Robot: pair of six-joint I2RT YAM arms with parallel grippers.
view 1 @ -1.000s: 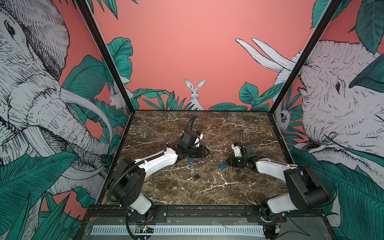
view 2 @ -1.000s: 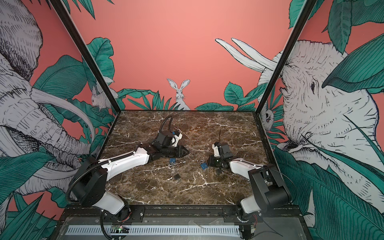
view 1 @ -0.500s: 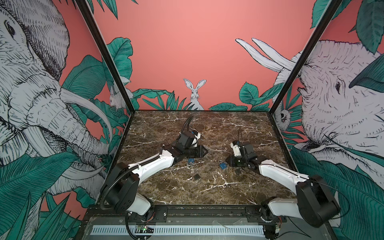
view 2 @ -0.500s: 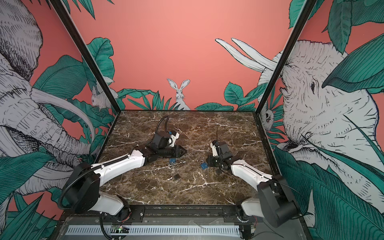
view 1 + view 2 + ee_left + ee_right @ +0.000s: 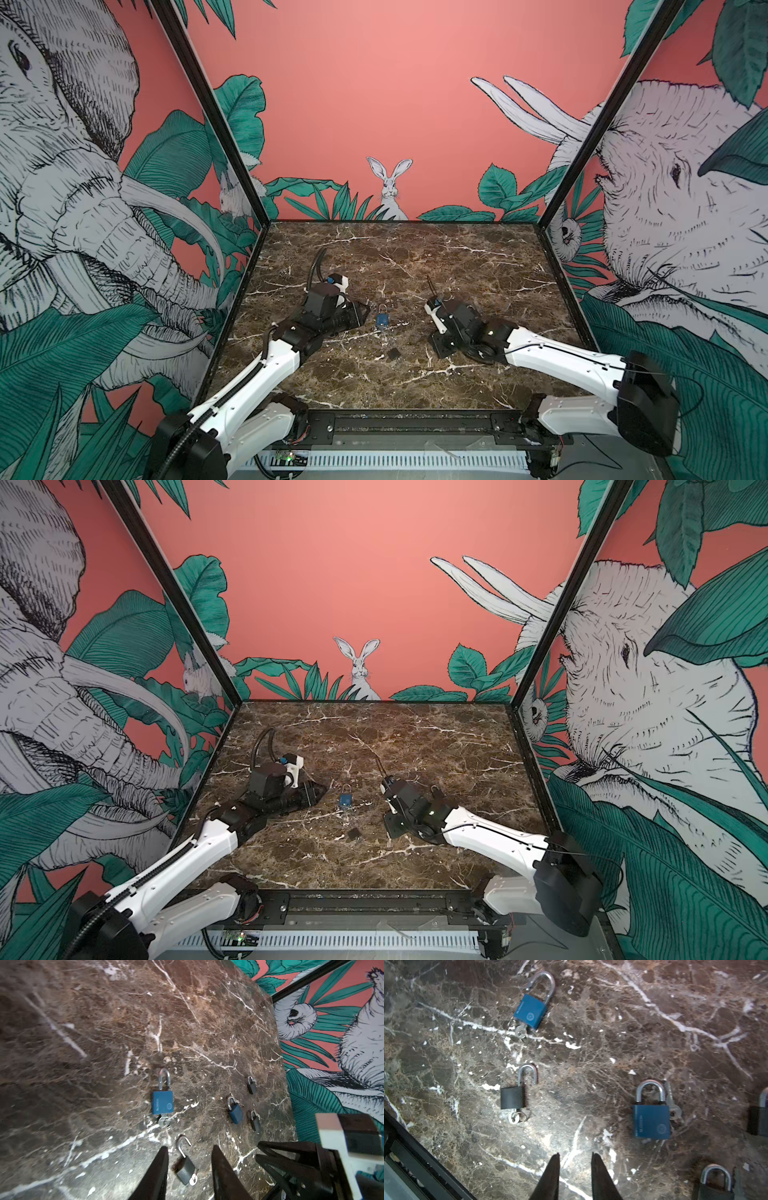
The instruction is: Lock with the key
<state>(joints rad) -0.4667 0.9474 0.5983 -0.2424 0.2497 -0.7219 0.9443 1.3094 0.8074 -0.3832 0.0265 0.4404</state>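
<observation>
Approaching the open grey padlock [image 5: 185, 1167], key [image 5: 193, 1179] inserted, which lies on the counter [image 5: 104, 1043] just ahead of the parted, empty left fingers [image 5: 155, 1178]; right fingers [image 5: 550, 1180] likewise apart. Next, probably: seat the shackle [image 5: 181, 1150], then turn the key.

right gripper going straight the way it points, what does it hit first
Likely bare table, between the open grey padlock and the blue padlock beside a loose key; right gripper aims at neither.

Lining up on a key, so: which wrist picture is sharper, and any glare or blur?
Left wrist view: marble smeared away from the locks; blue padlock fairly crisp, open dark padlock softer. Right wrist view: sharper overall, bright glare on the marble beside the open dark padlock. Top views: locks too small.
</observation>
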